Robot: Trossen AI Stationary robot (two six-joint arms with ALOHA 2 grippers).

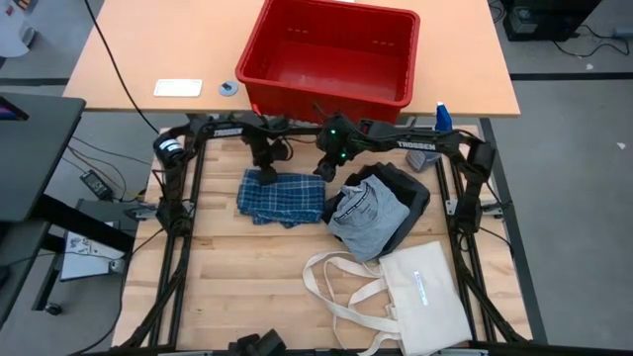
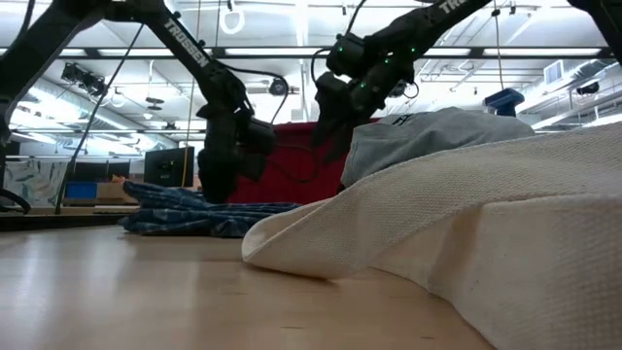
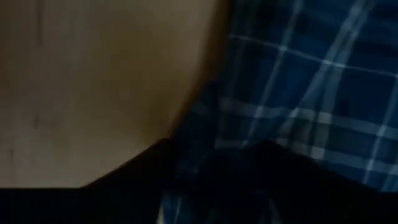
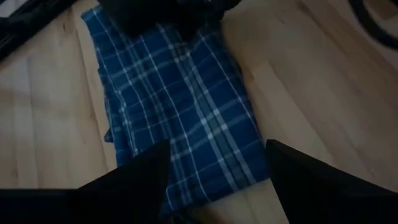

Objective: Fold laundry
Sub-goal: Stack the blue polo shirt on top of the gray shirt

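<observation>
The blue-and-white plaid cloth piece (image 1: 282, 197) lies folded flat on the pale wooden table (image 1: 257, 287), just left of centre. The left gripper (image 1: 267, 176) is down at the cloth's eleven o'clock corner, touching the fabric; whether its jaws are open or closed I cannot tell. The right gripper (image 1: 323, 171) hangs over the one o'clock corner, jaws apart and empty. At three o'clock from the plaid lies a heap: a light blue-grey garment (image 1: 368, 218) atop a black garment (image 1: 407, 198).
</observation>
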